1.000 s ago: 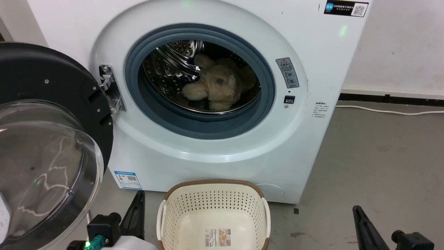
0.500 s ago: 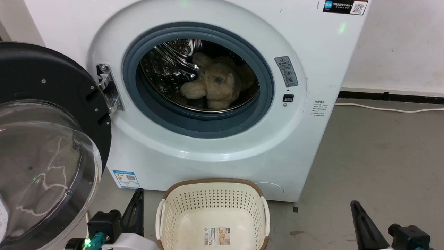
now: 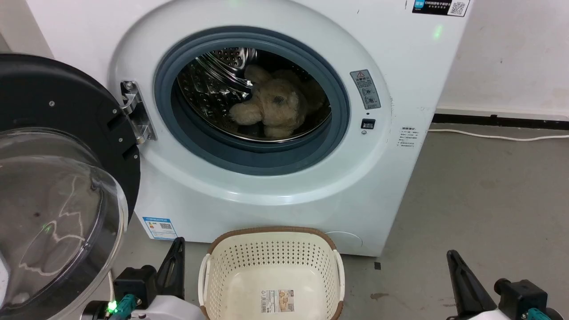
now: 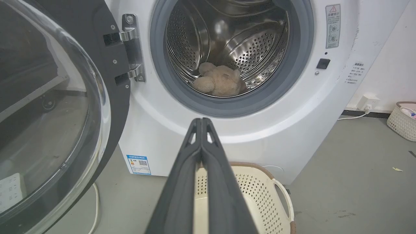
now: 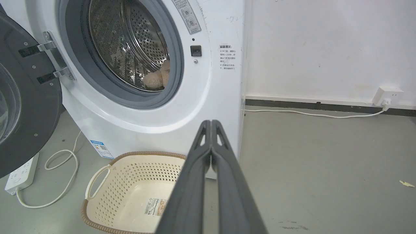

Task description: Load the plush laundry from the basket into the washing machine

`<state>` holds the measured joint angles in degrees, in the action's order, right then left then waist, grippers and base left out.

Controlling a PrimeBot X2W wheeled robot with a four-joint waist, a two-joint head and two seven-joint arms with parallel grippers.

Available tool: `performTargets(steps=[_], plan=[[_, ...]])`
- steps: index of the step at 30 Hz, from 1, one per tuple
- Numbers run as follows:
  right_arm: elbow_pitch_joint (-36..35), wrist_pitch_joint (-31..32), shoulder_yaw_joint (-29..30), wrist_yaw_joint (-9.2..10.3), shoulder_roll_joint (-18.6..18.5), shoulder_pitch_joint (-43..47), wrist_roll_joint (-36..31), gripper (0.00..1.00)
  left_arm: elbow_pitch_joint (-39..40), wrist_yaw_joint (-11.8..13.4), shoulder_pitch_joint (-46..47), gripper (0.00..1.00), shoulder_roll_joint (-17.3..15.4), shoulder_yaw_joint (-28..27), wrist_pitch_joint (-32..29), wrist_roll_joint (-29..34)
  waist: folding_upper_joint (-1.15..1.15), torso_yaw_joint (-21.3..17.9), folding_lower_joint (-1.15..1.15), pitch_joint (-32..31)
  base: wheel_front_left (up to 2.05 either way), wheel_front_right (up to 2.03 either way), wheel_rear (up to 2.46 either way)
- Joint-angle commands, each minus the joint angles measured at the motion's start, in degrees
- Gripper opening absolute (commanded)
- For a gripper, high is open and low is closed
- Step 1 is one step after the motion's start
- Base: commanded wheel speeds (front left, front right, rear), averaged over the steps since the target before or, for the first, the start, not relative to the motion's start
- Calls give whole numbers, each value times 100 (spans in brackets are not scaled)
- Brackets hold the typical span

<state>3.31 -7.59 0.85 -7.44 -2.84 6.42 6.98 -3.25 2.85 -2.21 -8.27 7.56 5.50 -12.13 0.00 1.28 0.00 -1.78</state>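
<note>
The cream-beige plush laundry (image 3: pixel 273 106) (image 4: pixel 218 84) lies inside the steel drum of the white washing machine (image 3: pixel 266 186), partly seen past the grey ring (image 5: pixel 157 78). The door (image 3: pixel 58 186) stands wide open at the left. On the floor in front, the oval cream basket (image 3: pixel 272 262) (image 4: pixel 256 191) (image 5: pixel 130 182) holds nothing but its label sticker. My left gripper (image 3: pixel 175 253) (image 4: pixel 201 121) is shut and holds nothing, low at the basket's left. My right gripper (image 3: pixel 452 258) (image 5: pixel 211 123) is shut too, low to the basket's right.
A white cable (image 5: pixel 312 114) runs along the floor by the wall to a socket (image 5: pixel 386 96). A power strip (image 5: pixel 21 174) with a looped cord lies under the open door. A second small basket (image 4: pixel 401 120) stands at the far right. Grey floor (image 3: pixel 484 195) spreads to the right.
The whole head view has shifted slightly, so the camera moved. Both grippers show a little higher at the bottom edge. The plush and basket have not moved.
</note>
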Motion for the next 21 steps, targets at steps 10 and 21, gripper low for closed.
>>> performTargets(steps=[10, 21], plan=[[-81, 134, -21, -3, -2, -191, -160, 0, 80, -57, 107, 0, 98, -152, -110, 243, 0, -21, 0, 29, 0, 0, 0], [-133, 264, -34, -3, -2, -285, -272, 0, 131, -104, 131, 0, 190, -277, -201, 445, 0, -43, 0, 60, 0, 0, 0]])
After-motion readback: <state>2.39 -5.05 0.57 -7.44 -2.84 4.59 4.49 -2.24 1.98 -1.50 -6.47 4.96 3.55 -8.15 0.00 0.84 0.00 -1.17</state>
